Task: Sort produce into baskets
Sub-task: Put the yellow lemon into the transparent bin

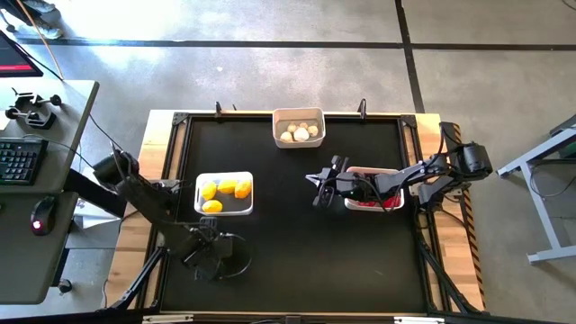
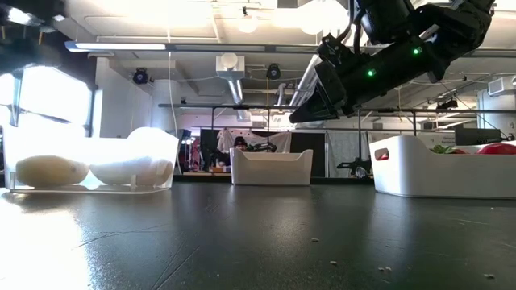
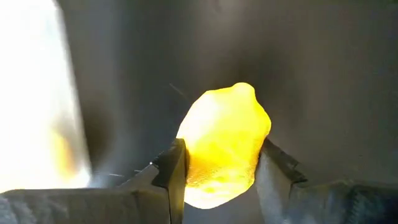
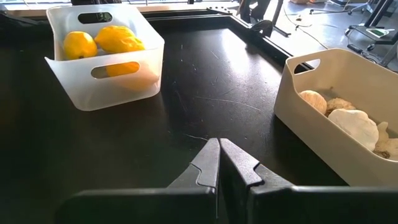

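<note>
- Yellow lemon [image 3: 225, 144] sits between the left gripper's [image 3: 217, 171] fingers [image 3: 174, 171]; they flank it closely, but a firm grip can't be confirmed.
- It lies on the black surface [image 1: 297, 234], near the front edge, just in front of the lemon bin [image 1: 224, 193].
- Risk: if the pinch is off-centre on that lumpy, rounded shape, the lemon could squirt out or roll away as the arm lifts.
- Risk: the bin already holds lemons, so a careless drop might bounce one out.
- Left arm reaches low over the front of the surface, wrist angled down.
- Right gripper [image 4: 219, 163] hovers mid-surface beside the tomato bin [image 1: 372, 190], fingers pressed together, empty.
- Garlic bin [image 1: 298, 127] stands at the far edge.
</note>
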Available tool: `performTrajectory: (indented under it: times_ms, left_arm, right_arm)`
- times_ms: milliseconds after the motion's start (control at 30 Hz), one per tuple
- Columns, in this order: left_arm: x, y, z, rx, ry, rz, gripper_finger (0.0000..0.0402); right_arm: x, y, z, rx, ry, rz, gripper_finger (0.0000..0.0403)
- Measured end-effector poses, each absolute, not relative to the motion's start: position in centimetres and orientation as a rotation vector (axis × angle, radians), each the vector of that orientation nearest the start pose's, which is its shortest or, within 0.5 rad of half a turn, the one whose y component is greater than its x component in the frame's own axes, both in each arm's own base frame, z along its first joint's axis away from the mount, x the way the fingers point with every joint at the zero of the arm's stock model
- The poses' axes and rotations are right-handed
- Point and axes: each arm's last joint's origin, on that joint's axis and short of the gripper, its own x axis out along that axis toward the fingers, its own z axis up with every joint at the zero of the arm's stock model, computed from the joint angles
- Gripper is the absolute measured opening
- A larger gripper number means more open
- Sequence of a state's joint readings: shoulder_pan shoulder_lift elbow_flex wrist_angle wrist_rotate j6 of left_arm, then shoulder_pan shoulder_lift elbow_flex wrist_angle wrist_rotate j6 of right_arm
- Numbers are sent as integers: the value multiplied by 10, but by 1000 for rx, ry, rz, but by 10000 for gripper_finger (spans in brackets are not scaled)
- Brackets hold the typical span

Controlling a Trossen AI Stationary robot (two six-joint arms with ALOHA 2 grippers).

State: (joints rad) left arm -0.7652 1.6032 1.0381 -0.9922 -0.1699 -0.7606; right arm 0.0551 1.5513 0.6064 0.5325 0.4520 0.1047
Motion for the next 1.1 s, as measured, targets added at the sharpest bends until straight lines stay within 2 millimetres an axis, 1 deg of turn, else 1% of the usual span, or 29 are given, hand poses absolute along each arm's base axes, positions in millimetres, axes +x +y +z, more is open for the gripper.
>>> performTrajectory:
  times_ms: [100,233,400,533,633,767,900,1100]
  left_arm:
    - [208,-171,203,117,1443,116,118]
    - [225,-149,222,94,1395,141,118]
    - [232,-112,242,74,1358,192,118]
    - [238,-82,247,119,1376,244,119]
    - [243,-63,244,128,1395,270,120]
    - [241,-44,229,116,1460,274,121]
    - [236,-34,209,95,1496,267,121]
    - [234,-23,185,19,1489,224,121]
  right_arm:
    - [293,4,166,-2,381,-411,0]
    - [293,4,166,-2,381,-409,0]
    - [293,4,166,2,389,-398,0]
    - [293,4,165,0,395,-398,0]
    - [293,4,165,1,394,-398,0]
    - [293,4,165,0,396,-398,0]
    - [293,4,165,-1,399,-399,0]
    - [293,4,165,-3,399,-398,0]
